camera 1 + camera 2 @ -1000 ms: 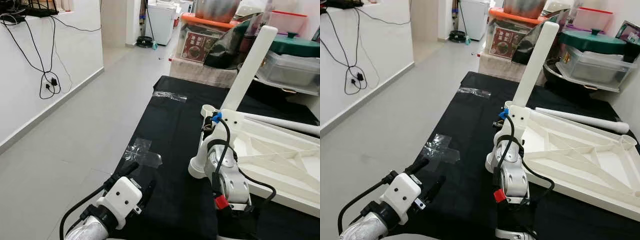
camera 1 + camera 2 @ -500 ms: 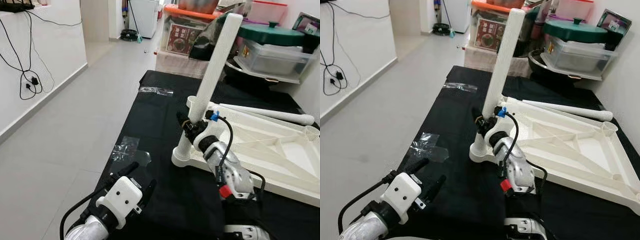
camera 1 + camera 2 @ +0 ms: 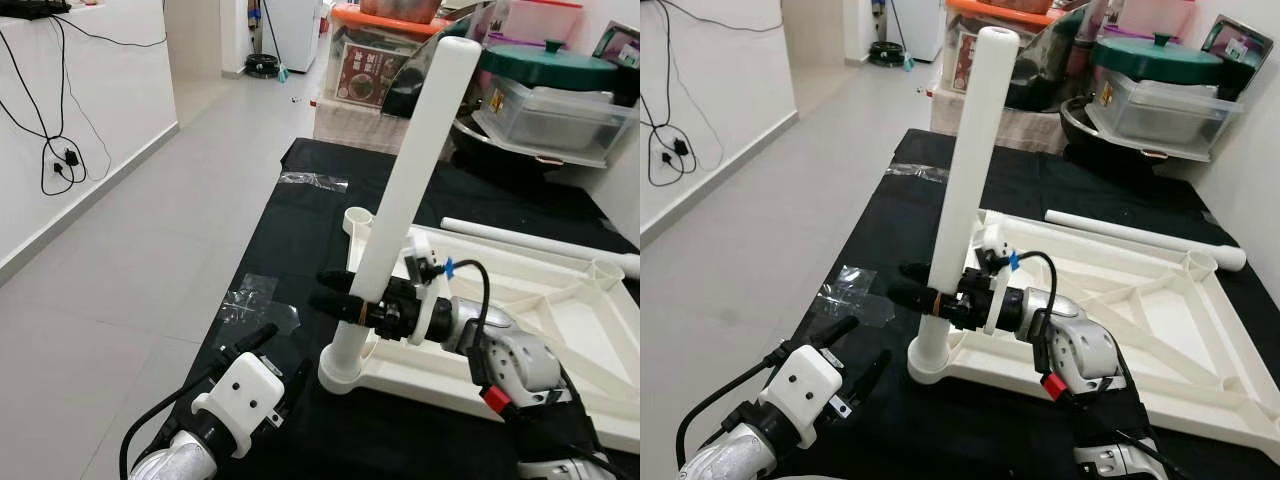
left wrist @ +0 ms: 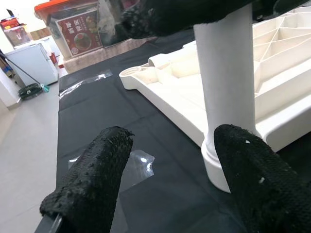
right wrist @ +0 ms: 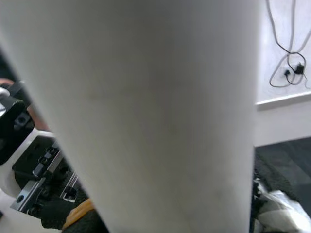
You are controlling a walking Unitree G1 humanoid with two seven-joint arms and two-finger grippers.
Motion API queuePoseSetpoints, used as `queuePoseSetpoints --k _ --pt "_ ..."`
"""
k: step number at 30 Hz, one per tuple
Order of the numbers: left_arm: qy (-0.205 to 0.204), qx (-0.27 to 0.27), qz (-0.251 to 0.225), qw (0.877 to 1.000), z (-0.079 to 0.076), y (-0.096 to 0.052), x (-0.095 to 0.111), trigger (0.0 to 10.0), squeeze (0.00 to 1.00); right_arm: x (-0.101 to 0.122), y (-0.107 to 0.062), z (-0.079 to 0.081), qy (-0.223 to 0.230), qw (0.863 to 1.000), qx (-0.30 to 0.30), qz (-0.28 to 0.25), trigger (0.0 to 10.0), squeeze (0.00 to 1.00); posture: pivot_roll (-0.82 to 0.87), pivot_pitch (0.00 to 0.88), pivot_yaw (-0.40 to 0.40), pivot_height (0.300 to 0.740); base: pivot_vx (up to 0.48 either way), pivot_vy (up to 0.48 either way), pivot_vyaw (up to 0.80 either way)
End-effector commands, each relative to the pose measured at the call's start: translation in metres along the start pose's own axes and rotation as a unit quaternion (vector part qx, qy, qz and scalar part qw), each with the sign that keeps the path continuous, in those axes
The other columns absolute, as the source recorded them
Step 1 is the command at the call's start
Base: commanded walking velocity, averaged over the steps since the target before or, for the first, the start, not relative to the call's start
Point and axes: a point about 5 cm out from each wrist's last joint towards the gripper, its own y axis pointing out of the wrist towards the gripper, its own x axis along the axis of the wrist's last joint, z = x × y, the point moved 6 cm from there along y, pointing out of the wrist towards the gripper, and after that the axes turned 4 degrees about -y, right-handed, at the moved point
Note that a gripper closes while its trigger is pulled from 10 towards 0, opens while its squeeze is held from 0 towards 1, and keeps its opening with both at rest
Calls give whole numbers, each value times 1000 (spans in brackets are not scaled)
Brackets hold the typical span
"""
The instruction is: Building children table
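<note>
A white table leg (image 3: 410, 180) stands nearly upright, leaning slightly right, its base at the near-left corner socket of the upside-down white tabletop (image 3: 570, 320) on a black cloth (image 3: 300, 225). My right gripper (image 3: 325, 290) reaches in from the right and is shut on the leg's lower shaft; the right wrist view shows that shaft (image 5: 146, 97) up close. My left gripper (image 3: 280, 358) hovers open at the lower left, short of the leg's base (image 4: 226, 102), with its black fingers (image 4: 92, 179) spread. A second white leg (image 3: 540, 240) lies behind the tabletop.
Storage boxes (image 3: 390, 70) and a green-lidded container (image 3: 555, 70) crowd the far end of the cloth. Clear tape patches (image 3: 262, 300) stick to the cloth near its left edge. Grey floor (image 3: 140, 240) runs along the left, with cables (image 3: 60, 155) on the white wall.
The camera has shifted. My right arm has swung round, so its gripper now points left across the leg's lower shaft instead of forward at its base. The left arm has held still.
</note>
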Motion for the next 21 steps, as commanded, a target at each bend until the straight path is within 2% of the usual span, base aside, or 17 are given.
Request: queuePoseSetpoints --k 1,2,5,9,10,11,12,14,15,16,18,19,20,21 --pt "2 -1 5 1000 -2 -1 -3 10000 0 -17 4 -9 21 999 -21 26 0 0 134 0 -150 740 0 0 0" --pt "2 -1 5 1000 -2 -1 -3 10000 0 -17 4 -9 21 999 -21 26 0 0 134 0 -150 740 0 0 0" --pt "2 -1 5 1000 -2 -1 -3 10000 0 -16 6 -28 19 995 -94 14 0 0 137 0 -148 740 0 0 0" --pt "3 -1 5 1000 -1 -2 -3 10000 0 -15 6 -35 11 992 -122 7 0 0 136 0 -149 740 0 0 0" --pt "2 -1 5 1000 -1 -2 -3 10000 0 -14 3 -52 10 982 -191 2 0 0 130 0 -146 740 0 0 0" --pt "2 -1 5 1000 -1 -2 -3 10000 0 -14 3 -52 10 982 -191 2 0 0 130 0 -146 740 0 0 0" --pt "2 0 6 1000 -1 -2 -4 10000 0 -13 1 -63 12 971 -240 -1 0 0 130 0 -146 740 0 0 0" --pt "2 -1 6 1000 -1 -1 -4 10000 0 -11 -16 -93 21 923 -385 -16 0 0 126 0 -145 740 0 0 0" --pt "2 -2 6 1000 -1 -1 -4 10000 0 -10 -33 -107 15 880 -474 -18 0 0 125 0 -144 740 0 0 0" --pt "2 -2 6 1000 -1 -1 -4 10000 0 -10 -33 -107 15 880 -474 -18 0 0 125 0 -144 740 0 0 0" --pt "2 -3 7 1000 -1 -1 -4 10000 0 -8 -70 -118 5 788 -615 -25 0 0 124 0 -143 740 0 0 0" --pt "2 -4 6 1000 -1 -1 -4 10000 0 -7 -82 -117 4 755 -655 -28 0 0 125 0 -143 740 0 0 0" --pt "2 -4 6 1000 -1 -1 -4 10000 0 -7 -82 -117 4 755 -655 -28 0 0 125 0 -143 740 0 0 0" --pt "2 -4 6 1000 -1 -1 -4 10000 0 -6 -87 -115 5 740 -672 -31 0 0 125 0 -143 740 0 0 0"
